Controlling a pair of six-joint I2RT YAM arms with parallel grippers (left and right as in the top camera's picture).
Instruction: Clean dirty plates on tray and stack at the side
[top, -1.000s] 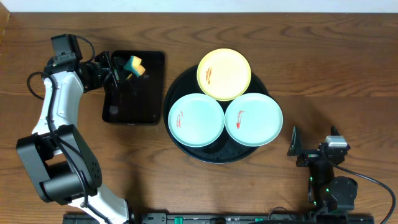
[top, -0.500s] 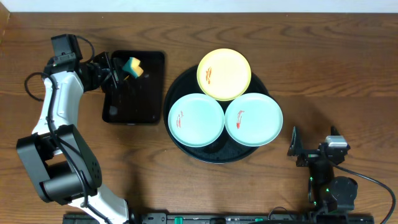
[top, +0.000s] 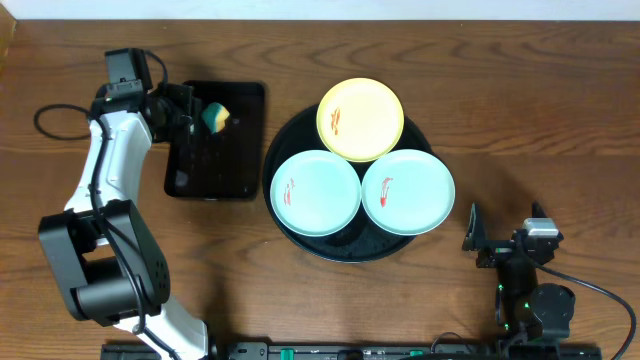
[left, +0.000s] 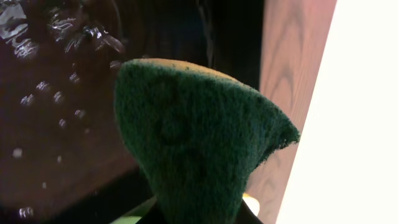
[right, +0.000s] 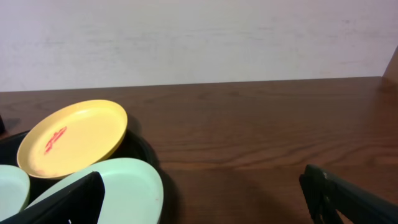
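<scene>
Three plates lie on the round black tray (top: 287, 234): a yellow plate (top: 360, 119) at the back, a mint plate (top: 316, 193) front left and a second mint plate (top: 408, 191) front right. Each bears a red-orange smear. My left gripper (top: 203, 115) is shut on a sponge (top: 216, 117), green scouring side and yellow side, above the rectangular tray's back half. The sponge (left: 199, 143) fills the left wrist view and hides the jaws. My right gripper (top: 500, 240) stands open and empty at the front right, apart from the tray. The right wrist view shows the yellow plate (right: 71, 137) and a mint plate (right: 118, 186).
A smaller rectangular black tray (top: 215, 165), wet with droplets (left: 56, 93), sits left of the round tray. Bare wooden table (top: 540, 120) stretches to the right of the round tray. A pale wall (right: 199, 37) bounds the far edge.
My left arm has swung a little to the right, and the sponge in its grip has turned and shifted slightly toward the near side. The right arm and the plates have not moved.
</scene>
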